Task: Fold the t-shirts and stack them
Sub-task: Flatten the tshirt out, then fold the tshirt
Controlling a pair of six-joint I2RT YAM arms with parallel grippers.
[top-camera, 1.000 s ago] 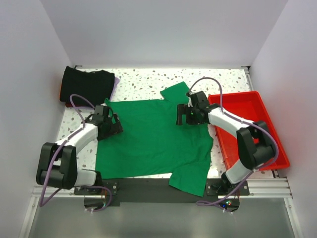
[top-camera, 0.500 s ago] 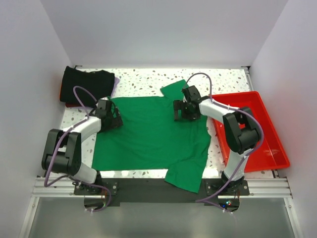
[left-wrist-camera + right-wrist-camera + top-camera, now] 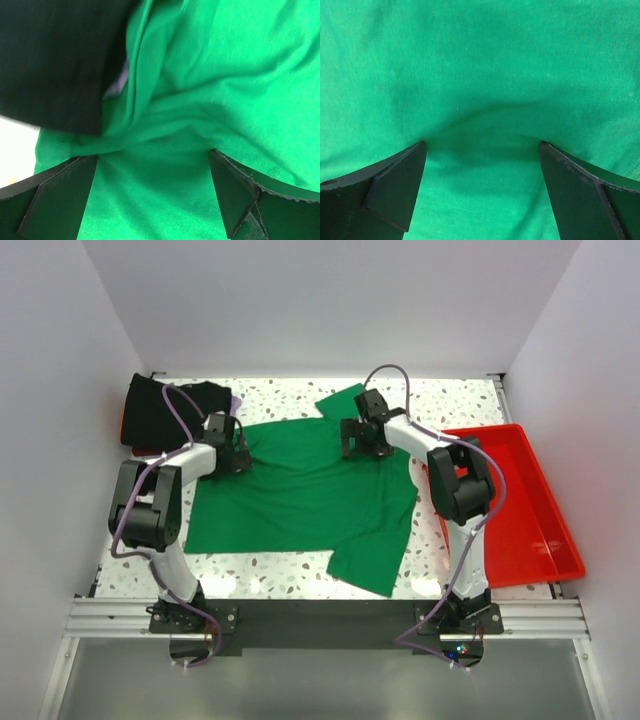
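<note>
The green shirt (image 3: 305,495) lies spread on the desk (image 3: 290,400), mostly flat, between the two arms. Its long axis runs left to right. The straight short edge is at the left. The two sleeves are at the right end, one pointing to the far side and the other to the near edge of the desk. The right end of the shirt reaches close to the tray (image 3: 520,530), which sits at the desk's right side. The left tool (image 3: 228,445) is over the shirt's far left corner, just beside the black shirts (image 3: 165,410) piled in the far left corner of the desk. Its fingers are spread wide and pinch nothing. In the left wrist view, green cloth fills the gap between the fingers, gathered into soft ridges that run up toward the black cloth at upper left. A thin purple edge (image 3: 117,86) shows where black and green meet. The right tool (image 3: 360,437) is over the shirt's far edge, near the root of the far sleeve and well apart from the left tool along that edge. Its fingers are also spread wide, with nothing pinched. In the right wrist view, smooth green cloth lies under and between the two fingers, with a shallow dark hollow in the cloth between the tips. Whether either tool's tips press on the cloth cannot be told.
</note>
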